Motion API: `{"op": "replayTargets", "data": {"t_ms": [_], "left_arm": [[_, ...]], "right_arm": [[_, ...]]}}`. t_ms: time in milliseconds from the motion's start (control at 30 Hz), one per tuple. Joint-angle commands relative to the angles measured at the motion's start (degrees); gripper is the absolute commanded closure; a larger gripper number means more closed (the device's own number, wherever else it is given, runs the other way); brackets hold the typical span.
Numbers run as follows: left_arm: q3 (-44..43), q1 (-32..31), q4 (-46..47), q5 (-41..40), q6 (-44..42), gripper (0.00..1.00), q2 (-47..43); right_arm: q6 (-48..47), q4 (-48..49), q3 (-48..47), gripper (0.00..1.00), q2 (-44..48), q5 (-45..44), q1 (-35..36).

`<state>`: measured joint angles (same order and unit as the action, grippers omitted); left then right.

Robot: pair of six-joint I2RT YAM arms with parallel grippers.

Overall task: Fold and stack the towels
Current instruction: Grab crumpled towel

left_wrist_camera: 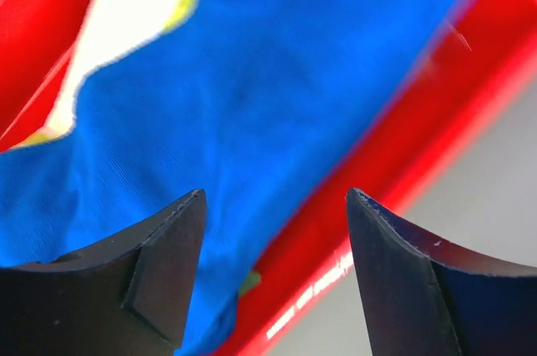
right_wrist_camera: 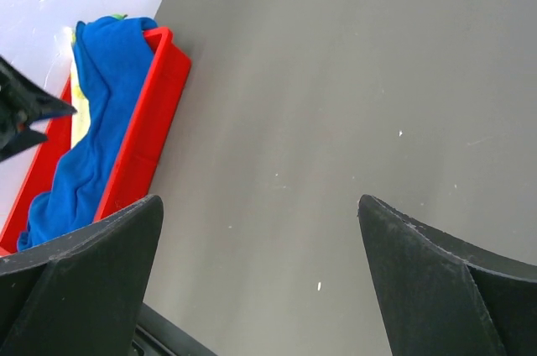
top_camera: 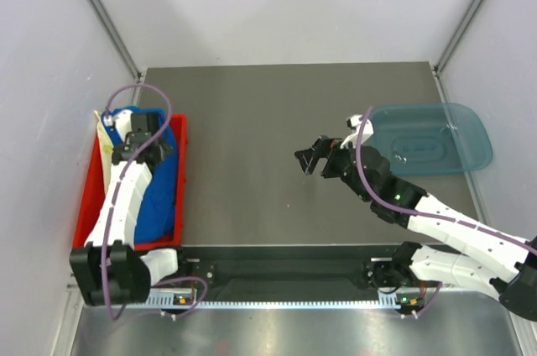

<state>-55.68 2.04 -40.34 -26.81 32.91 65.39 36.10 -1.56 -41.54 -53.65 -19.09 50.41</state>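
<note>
The left gripper [left_wrist_camera: 275,276] hangs spread just above the blue towel [left_wrist_camera: 252,96], heaped in the red tray [left_wrist_camera: 419,121] at the left edge of the desk [top_camera: 252,121]. A pale cloth [left_wrist_camera: 134,20] seems to lie under it. The right gripper [top_camera: 312,159] hovers spread over mid-desk; the towel is likely the left one's first pick, calling for a descent and a pinch on blue.

This looks like a robotics lab test cell. A bare dark tabletop [top_camera: 277,121] is boxed in by plain pale walls [top_camera: 50,45] with metal struts [top_camera: 105,12] at the corners. A left arm [top_camera: 126,196] and a right arm [top_camera: 453,226] are bolted to a rail [top_camera: 285,299] at its near edge, and purple cables [top_camera: 143,86] loop off them.
</note>
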Motion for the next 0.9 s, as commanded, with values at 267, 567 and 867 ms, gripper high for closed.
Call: {"op": "replayTargets", "data": {"t_ms": [267, 567, 867], "left_arm": [[-12.6, 10.35, 5.36, -8.25, 10.77, 0.3, 22.12], [-18.67, 11.93, 6.67, -13.63, 11.92, 0.21, 32.51], [-20.17, 12.55, 6.94, -12.92, 11.57, 0.25, 37.7]], "right_arm": [[0.02, 2.27, -0.73, 0.0, -1.11, 4.58, -0.75], [-0.59, -2.12, -4.6, 0.0, 0.65, 6.88, -0.75], [0.2, -3.45, -5.04, 0.0, 1.7, 6.61, -0.84]]}}
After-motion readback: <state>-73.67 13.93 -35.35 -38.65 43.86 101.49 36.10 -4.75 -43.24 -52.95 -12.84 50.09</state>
